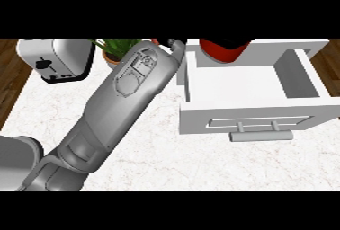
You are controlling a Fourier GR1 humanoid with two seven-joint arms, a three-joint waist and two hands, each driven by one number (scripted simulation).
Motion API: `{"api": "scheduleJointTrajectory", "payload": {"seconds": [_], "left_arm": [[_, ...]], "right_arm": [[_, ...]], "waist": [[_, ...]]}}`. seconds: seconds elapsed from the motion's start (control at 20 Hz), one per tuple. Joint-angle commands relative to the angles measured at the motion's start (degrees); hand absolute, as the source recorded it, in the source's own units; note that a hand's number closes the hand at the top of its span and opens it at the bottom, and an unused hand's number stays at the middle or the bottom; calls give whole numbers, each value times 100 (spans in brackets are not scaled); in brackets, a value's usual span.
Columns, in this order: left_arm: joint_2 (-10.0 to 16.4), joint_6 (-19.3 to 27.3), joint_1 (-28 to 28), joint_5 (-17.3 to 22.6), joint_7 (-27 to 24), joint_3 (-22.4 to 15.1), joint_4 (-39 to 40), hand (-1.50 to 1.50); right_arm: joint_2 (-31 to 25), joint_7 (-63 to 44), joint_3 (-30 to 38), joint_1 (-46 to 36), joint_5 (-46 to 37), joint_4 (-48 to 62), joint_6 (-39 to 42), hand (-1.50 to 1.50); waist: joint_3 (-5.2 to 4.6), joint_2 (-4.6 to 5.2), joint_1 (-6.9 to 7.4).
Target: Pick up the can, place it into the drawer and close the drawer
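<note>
- Can (222,53) sits at the back of the open drawer (252,121), just right of the left hand (175,44), seemingly upright.
- Whether that hand is apart or clamped cannot be told.

the surface (166,157) is white stone with thin, pale reddish veins. beyond its left and right edges shows a dark brown wooden floor (9,67). a silver toaster (56,58) with a black base stands at the far left, and just beside it is a green plant (118,46) in an orange-brown pot (111,59). the light is even.
</note>
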State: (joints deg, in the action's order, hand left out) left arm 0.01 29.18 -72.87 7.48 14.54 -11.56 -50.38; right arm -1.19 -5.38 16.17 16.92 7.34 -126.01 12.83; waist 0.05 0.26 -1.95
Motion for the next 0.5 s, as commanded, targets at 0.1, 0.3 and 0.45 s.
{"api": "scheduleJointTrajectory", "payload": {"seconds": [0.1,0.3,0.45], "left_arm": [[-1,291,-588,433,-37,-423,555,150],[-1,114,-817,730,-623,-360,1517,150],[-1,475,-933,1171,-609,-983,1575,150]], "right_arm": [[-86,-173,111,-83,25,68,-7,-150],[-229,-92,273,-291,243,207,82,-150],[-86,173,-21,-677,-242,749,-84,-150]], "waist": [[0,-9,5],[4,31,-97],[9,55,-179]]}}
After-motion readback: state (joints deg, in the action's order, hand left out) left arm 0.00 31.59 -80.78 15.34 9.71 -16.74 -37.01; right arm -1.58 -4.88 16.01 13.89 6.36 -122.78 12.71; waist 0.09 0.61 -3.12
